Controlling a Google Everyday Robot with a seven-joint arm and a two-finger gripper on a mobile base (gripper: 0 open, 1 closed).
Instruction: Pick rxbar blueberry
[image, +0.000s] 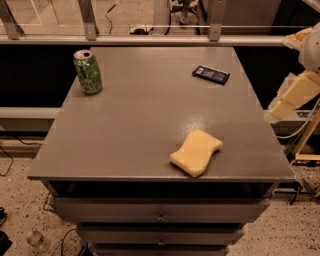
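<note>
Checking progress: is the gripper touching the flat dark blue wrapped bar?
Apart: camera view shows the gripper beyond the table's right edge, the bar far inside.

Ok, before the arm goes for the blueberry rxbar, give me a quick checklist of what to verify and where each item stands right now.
1. Target in view: the rxbar blueberry lies flat at the far right of the table. Ok.
2. Room around the target: the yellow sponge sits near the front edge and the green can at the far left, both well apart from the bar. Ok.
3. Approach path: nothing stands on the tabletop between the right edge and the bar. Ok.
4. Gripper above the target: the gripper hangs beside the table's right edge, off the tabletop. Not ok.
5. Gripper ready to grasp: it is fully open. Ok.
</note>
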